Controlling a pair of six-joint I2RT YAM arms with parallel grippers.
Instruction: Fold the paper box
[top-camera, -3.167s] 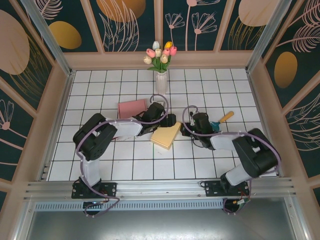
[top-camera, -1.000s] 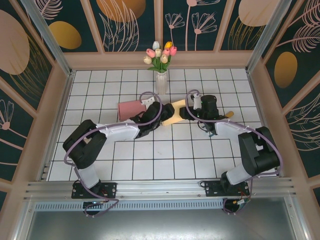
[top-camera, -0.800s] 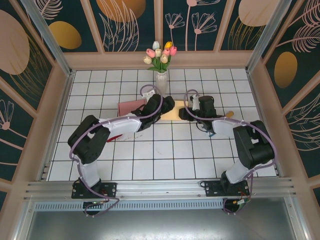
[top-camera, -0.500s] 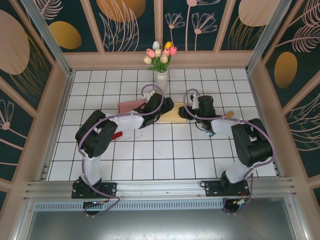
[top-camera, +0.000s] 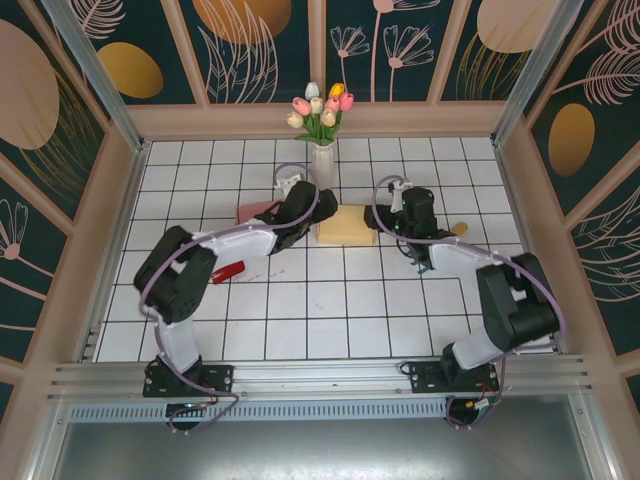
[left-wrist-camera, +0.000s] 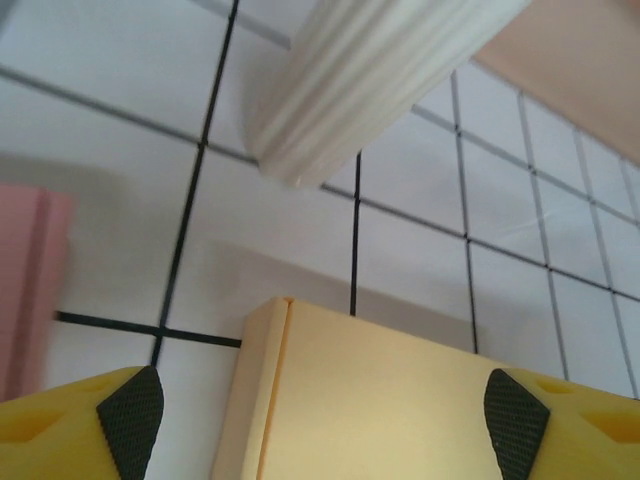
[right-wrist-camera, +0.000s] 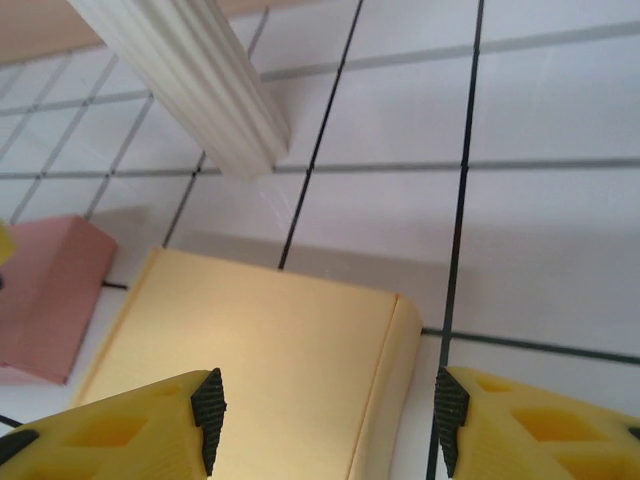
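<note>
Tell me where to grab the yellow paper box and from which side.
Likely its short left end: the yellow box lies flat and thin with a folded lip there, so come in low from the left. The vase crowds the far side.

Overhead; both wrists close over box (left-wrist-camera: 380, 400)

Yellow paper box (top-camera: 345, 225); pink box (top-camera: 255, 212); white ribbed vase (top-camera: 322, 165); black-gridded white table (top-camera: 330, 310)

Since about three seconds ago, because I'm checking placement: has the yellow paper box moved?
Yes. The yellow paper box has shifted farther back, toward the white vase, and now lies near its foot.
</note>
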